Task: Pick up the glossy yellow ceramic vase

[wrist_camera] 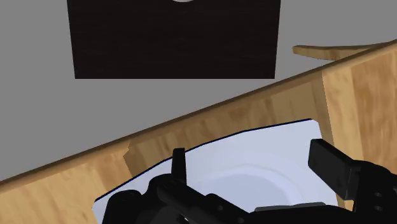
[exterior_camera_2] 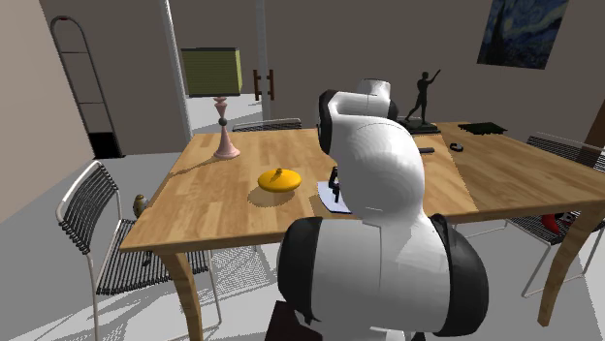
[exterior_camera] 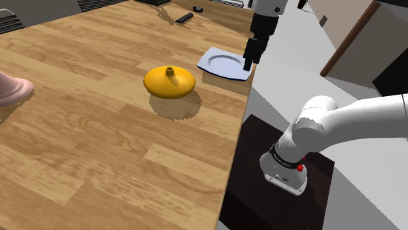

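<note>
— On table (exterior_camera: 98, 150): one yellow vase (exterior_camera: 169, 82), one white plate (exterior_camera: 225, 64), near but apart. Vase left of plate in shoulder view.
— And gripper (exterior_camera: 249, 65)?
— Just over plate, by table edge. Fingers (wrist_camera: 331, 167) wide apart, holding nothing.
— From second exterior view?
— One lamp (exterior_camera_2: 213, 82), one statue (exterior_camera_2: 424, 95) too. Plate mostly hidden behind arm (exterior_camera_2: 378, 184).

Vase (exterior_camera: 169, 82): on the surface (exterior_camera: 78, 144), well in from its edges. Plate (exterior_camera: 212, 63): on the surface at the edge nearest the stand (exterior_camera: 256, 199), to the shoulder view's right of the vase, apart from it. End effector (exterior_camera: 249, 65): over the plate.
</note>
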Controlling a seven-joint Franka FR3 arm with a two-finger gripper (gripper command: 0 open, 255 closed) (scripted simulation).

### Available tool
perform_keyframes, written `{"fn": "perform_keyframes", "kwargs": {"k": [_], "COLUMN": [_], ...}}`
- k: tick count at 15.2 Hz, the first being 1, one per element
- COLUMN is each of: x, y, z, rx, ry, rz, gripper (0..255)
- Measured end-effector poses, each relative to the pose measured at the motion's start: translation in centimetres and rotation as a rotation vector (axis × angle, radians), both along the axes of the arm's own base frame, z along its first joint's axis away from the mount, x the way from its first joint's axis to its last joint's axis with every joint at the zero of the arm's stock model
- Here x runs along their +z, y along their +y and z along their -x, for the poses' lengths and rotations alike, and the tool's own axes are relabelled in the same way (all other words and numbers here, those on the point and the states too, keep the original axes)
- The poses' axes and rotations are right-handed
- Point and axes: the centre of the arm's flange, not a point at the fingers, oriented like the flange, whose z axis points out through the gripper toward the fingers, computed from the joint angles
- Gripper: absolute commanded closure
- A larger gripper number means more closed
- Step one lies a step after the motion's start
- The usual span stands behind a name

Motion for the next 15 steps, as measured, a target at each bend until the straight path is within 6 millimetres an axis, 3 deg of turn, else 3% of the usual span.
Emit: {"fn": "perform_keyframes", "kwargs": {"k": [3, 15], "x": [0.3, 3.9], "y": [1.3, 14.2], "z": [-0.9, -7.9], "rx": [0.004, 0.037], "ry": [-0.008, -0.08], "rz": [0.003, 0.027], "gripper": [0, 0]}}
